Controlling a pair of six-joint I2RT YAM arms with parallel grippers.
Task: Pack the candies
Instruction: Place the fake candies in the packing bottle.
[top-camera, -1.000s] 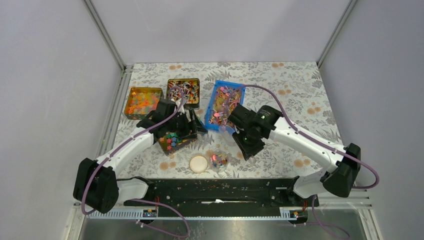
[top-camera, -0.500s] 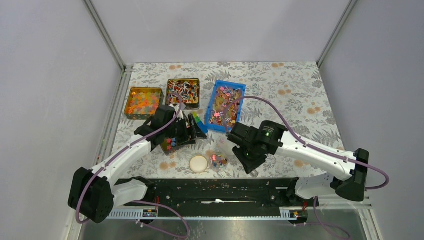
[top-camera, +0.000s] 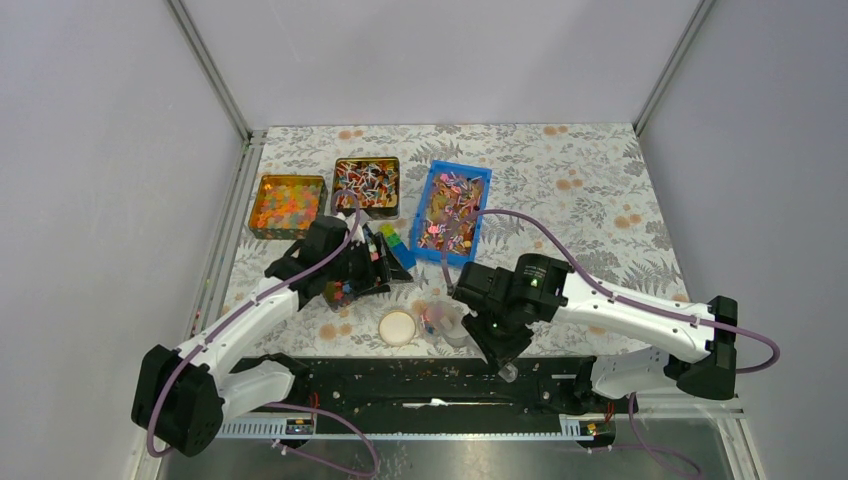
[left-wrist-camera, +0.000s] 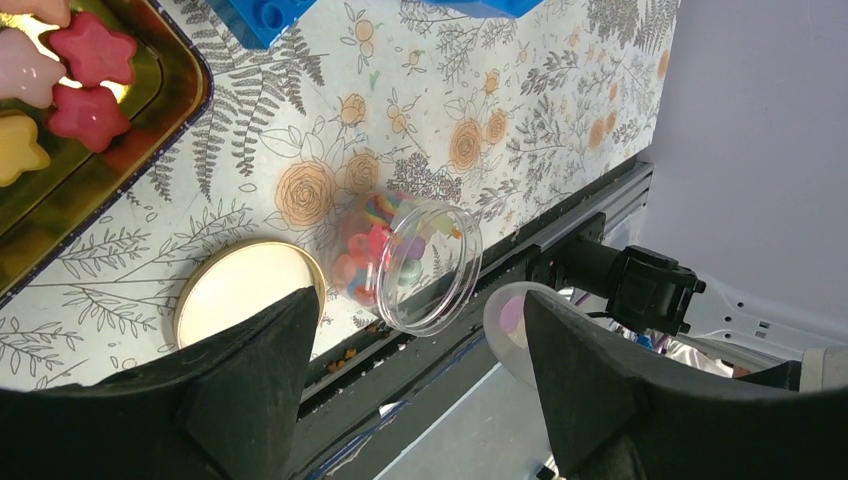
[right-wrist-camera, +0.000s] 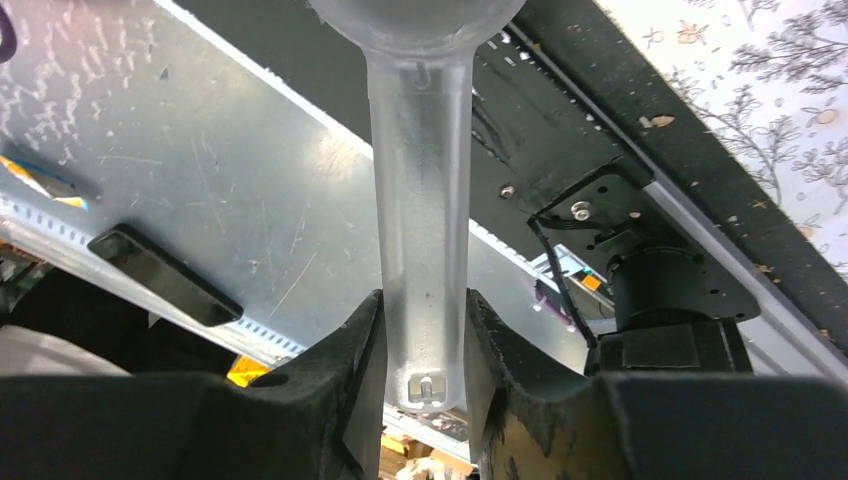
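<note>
The candies fill a blue bin (top-camera: 452, 208) and a dark tin (top-camera: 366, 185) at the back. Some candies lie in a small clear jar (top-camera: 437, 320) near the front edge. It also shows in the left wrist view (left-wrist-camera: 410, 262), where it stands upright. Its cream lid (top-camera: 397, 326) lies beside it. My right gripper (top-camera: 497, 350) is shut on the handle of a translucent scoop (right-wrist-camera: 420, 230). The scoop's bowl (left-wrist-camera: 512, 325) hangs by the jar with a pink candy in it. My left gripper (left-wrist-camera: 418, 310) is open and empty above the lid and jar.
An orange tin of glossy balls (top-camera: 287, 203) stands at the back left. A gold tin of flower-shaped blocks (top-camera: 340, 288) sits under my left wrist. A blue toy brick (top-camera: 400, 247) lies beside it. The black rail (top-camera: 420, 375) runs along the near edge.
My right arm has swung from the blue bin to the near edge, carrying the scoop. My left gripper has drawn back a little toward the front. The jar still stands upright.
</note>
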